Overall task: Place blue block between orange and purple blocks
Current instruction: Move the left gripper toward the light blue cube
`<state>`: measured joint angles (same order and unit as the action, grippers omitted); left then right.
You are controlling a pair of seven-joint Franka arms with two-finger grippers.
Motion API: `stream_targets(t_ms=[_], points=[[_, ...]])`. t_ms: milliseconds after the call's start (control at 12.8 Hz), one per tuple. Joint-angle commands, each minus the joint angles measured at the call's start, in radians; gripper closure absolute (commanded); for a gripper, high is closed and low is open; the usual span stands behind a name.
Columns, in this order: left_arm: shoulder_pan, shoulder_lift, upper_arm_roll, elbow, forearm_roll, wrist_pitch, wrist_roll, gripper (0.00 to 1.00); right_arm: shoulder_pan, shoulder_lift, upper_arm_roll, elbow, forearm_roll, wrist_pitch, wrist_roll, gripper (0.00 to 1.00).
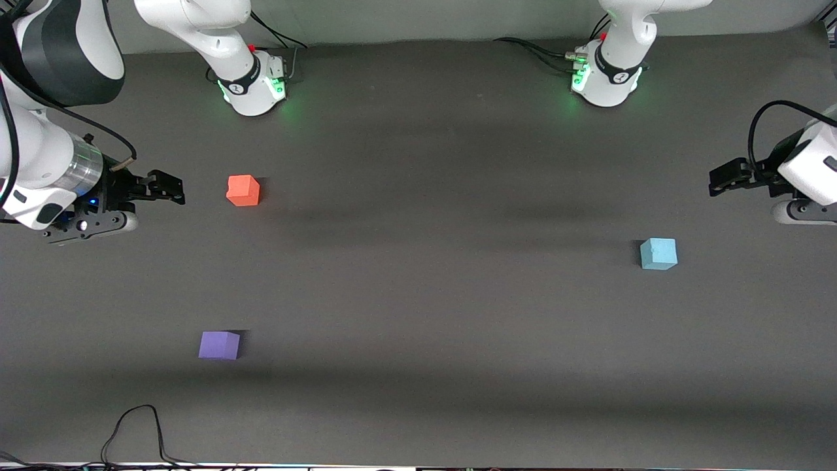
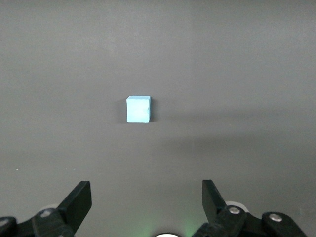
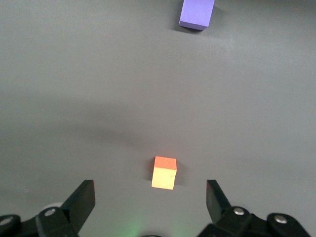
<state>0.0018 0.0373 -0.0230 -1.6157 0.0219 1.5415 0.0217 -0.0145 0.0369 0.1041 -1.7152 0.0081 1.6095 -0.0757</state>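
Note:
The blue block [image 1: 658,254] sits on the dark table toward the left arm's end. It also shows in the left wrist view [image 2: 138,109], well ahead of my left gripper's jaws. The orange block [image 1: 243,190] and the purple block [image 1: 219,345] sit toward the right arm's end, the purple one nearer the front camera. My left gripper [image 1: 719,182] is open and empty [image 2: 146,197] over the table's end. My right gripper [image 1: 171,188] is open and empty [image 3: 150,197], high above the table. The purple block [image 3: 196,14] shows farther off.
The two arm bases [image 1: 255,85] [image 1: 605,78] stand at the table's edge farthest from the front camera. A black cable [image 1: 137,428] loops onto the table at the edge nearest the camera. Bare grey table [image 1: 444,261] lies between the blocks.

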Motion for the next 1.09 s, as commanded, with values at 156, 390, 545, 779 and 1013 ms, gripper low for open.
stream_targets(t_ms=[156, 390, 545, 779, 1013], points=[[-0.011, -0.022, 0.008, -0.012, -0.008, -0.012, 0.003, 0.00, 0.001, -0.023, -0.030, -0.009, -0.011, -0.020, -0.016, 0.00], [-0.011, -0.022, 0.009, -0.018, -0.005, -0.023, 0.020, 0.00, 0.002, -0.031, -0.041, -0.009, -0.007, -0.022, -0.015, 0.00], [0.001, -0.025, 0.015, -0.024, -0.003, -0.024, 0.058, 0.00, 0.002, -0.038, -0.041, -0.009, -0.007, -0.022, -0.013, 0.00], [0.043, -0.045, 0.020, -0.065, 0.003, -0.003, 0.119, 0.00, 0.002, -0.046, -0.043, -0.011, -0.005, -0.023, -0.013, 0.00], [0.085, -0.086, 0.029, -0.140, 0.012, 0.055, 0.197, 0.00, 0.002, -0.043, -0.043, -0.011, -0.005, -0.020, -0.013, 0.00]])
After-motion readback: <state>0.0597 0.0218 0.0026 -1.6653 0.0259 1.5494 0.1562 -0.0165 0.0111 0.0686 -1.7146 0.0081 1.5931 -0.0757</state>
